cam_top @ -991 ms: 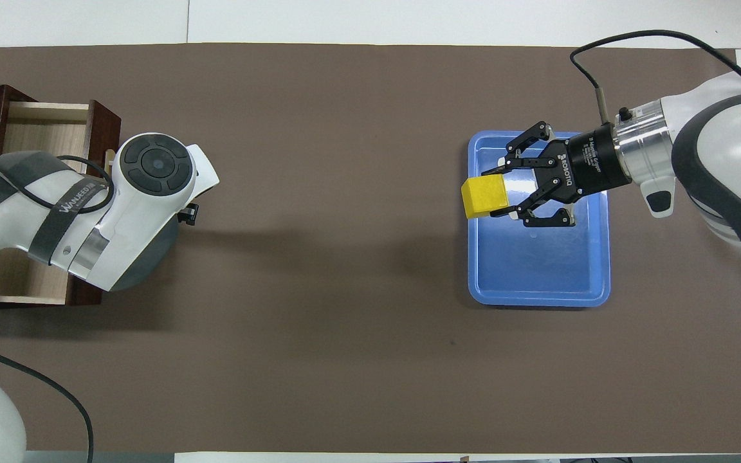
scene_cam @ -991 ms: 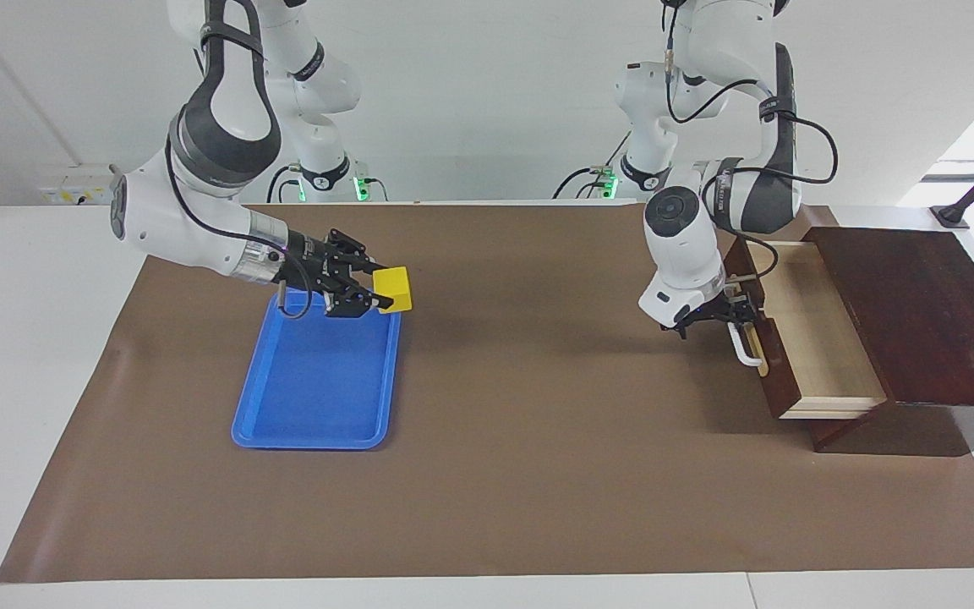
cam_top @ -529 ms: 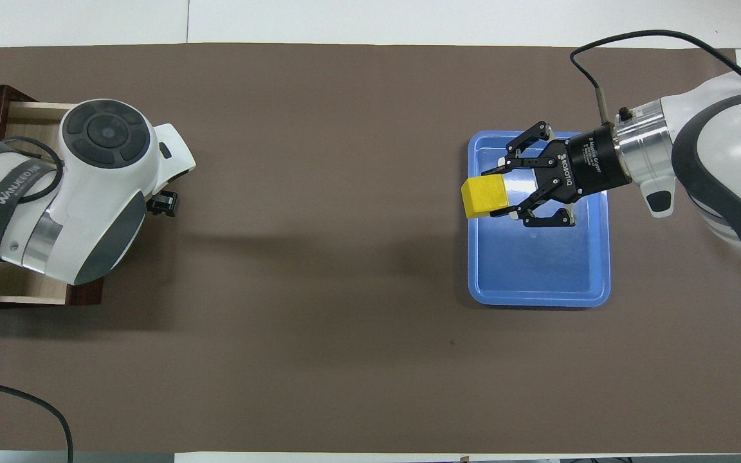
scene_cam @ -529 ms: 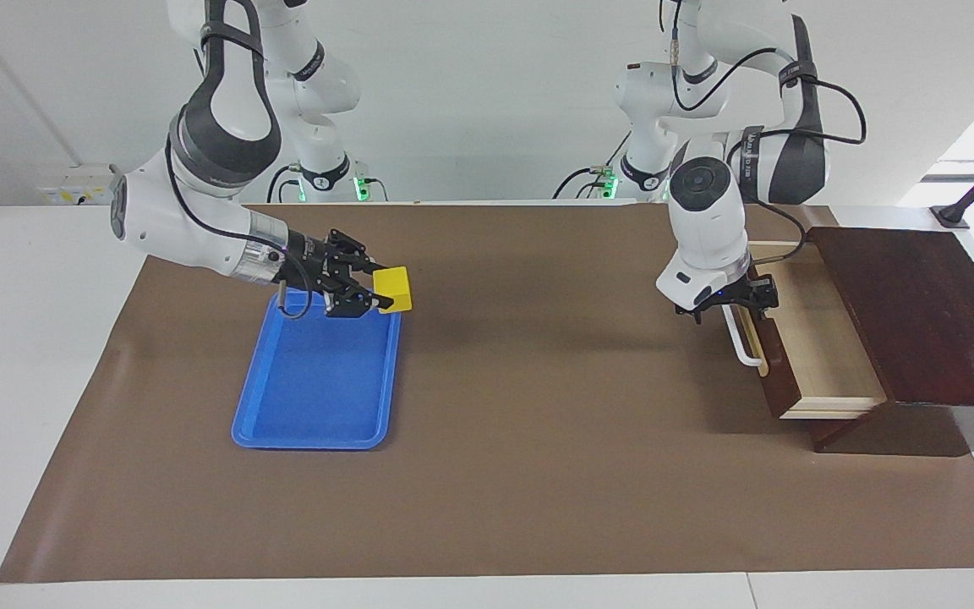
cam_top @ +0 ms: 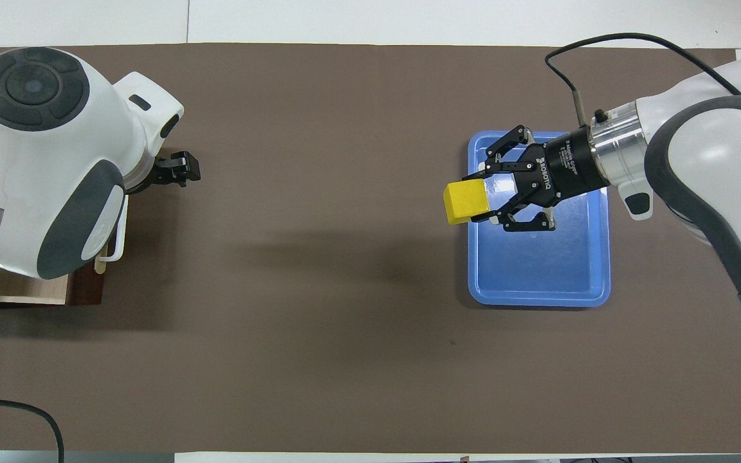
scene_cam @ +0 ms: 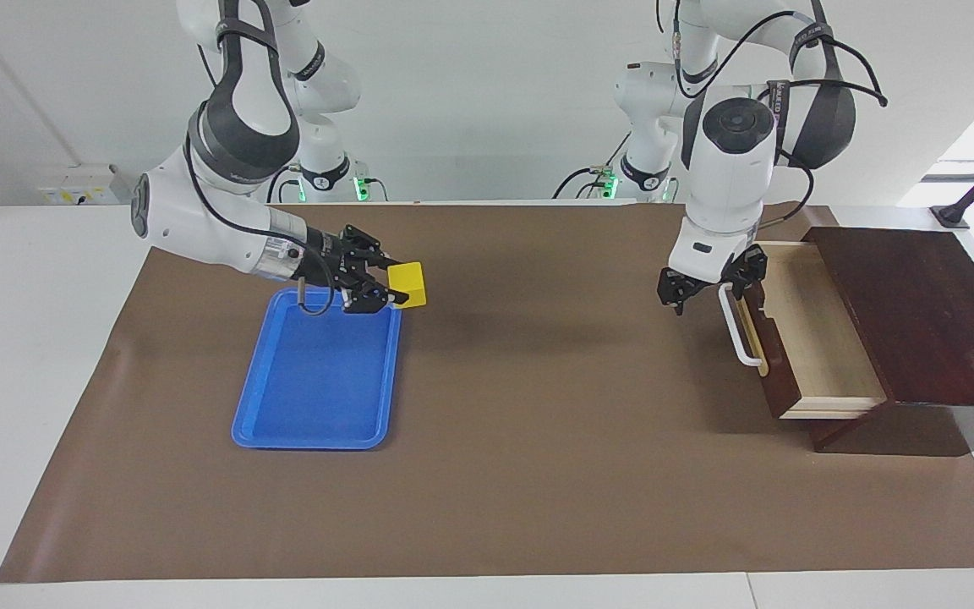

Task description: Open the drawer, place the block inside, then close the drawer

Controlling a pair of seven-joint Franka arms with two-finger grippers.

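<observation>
Standing pulled out of its dark wooden box (scene_cam: 918,313) at the left arm's end of the table (scene_cam: 504,474), the drawer (scene_cam: 808,338) shows its pale interior with nothing in it, so the opening step looks done. What has changed over the last second is the left hand (scene_cam: 711,289): it was down at the white bar handle (scene_cam: 739,331), already open, and has since risen, and it now hangs above the handle's end nearer the robots with its fingers spread and nothing between them. Meanwhile the block (scene_cam: 408,283), a small yellow cube, is up in the air, pinched in the right hand (scene_cam: 379,292) over the edge of the blue tray (scene_cam: 318,381) at the right arm's end; it has drifted only a little toward the middle of the table. As I read it, the way is now free for the carry to the drawer, with placing and closing not yet done. From overhead the left arm's white body covers nearly all of the drawer and box, leaving one corner and a bit of handle showing, and the left fingertips are dark and seen slantwise, so their gap is probably wide but hard to read.
</observation>
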